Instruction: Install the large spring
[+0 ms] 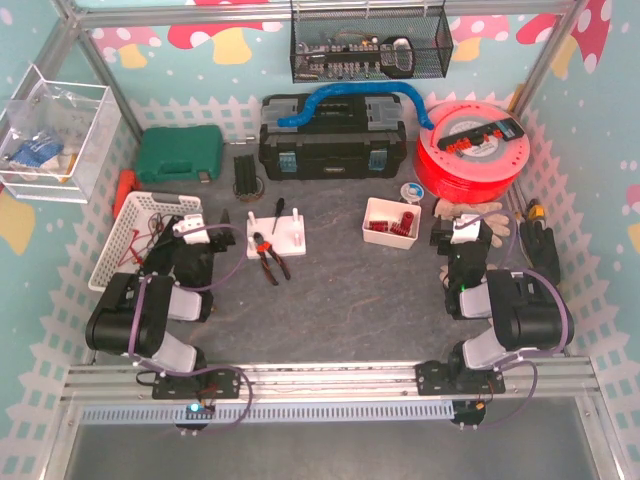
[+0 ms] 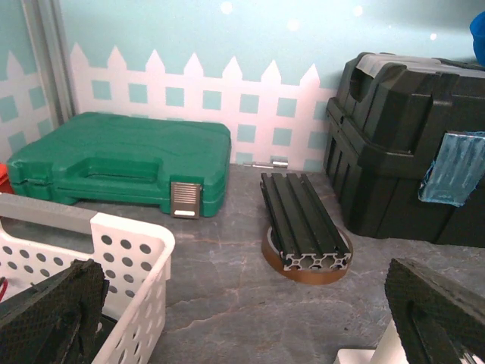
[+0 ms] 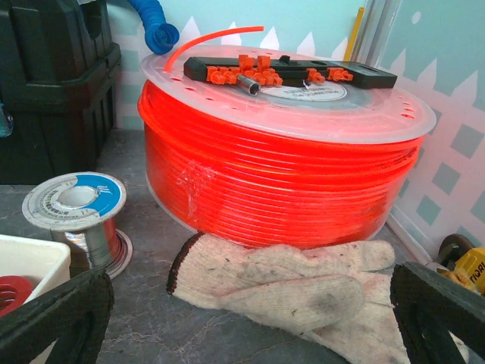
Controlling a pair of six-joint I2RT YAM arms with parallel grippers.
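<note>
Both arms sit folded at the near edge and nothing is picked, so the task is at its start. The left tool [image 2: 242, 330] is wide open: its pads [image 2: 53, 311] stand at the two bottom corners of the left wrist view w/ bare surface [image 1: 340, 290], the white basket's edge and a small white object btw. them; it holds nothing. The right tool [image 3: 246, 322] is the same, fully spread and empty, a work glove [image 3: 303, 292] lying just in front of it.

The large spring is, I judge, one of the red parts [image 1: 392, 224] in the small white box [image 1: 374, 209] at the middle-right of the surface. Which one is the large one I cannot tell: they are too small in the top view, and the right wrist view shows only a corner of the box w/ a bit of red inside.

Key relation: the box lies ahead and to the left of the right tool, near it, and well apart from the left tool, so the right arm is nearer for the pick. The red parts seem to lie flat, long axis approx. left-right, but this is not sure.

The white plate [image 1: 292, 238] w/ pegs, prob. the install place, lies nearer the left arm, pliers [image 1: 268, 256] at its near edge.
</note>
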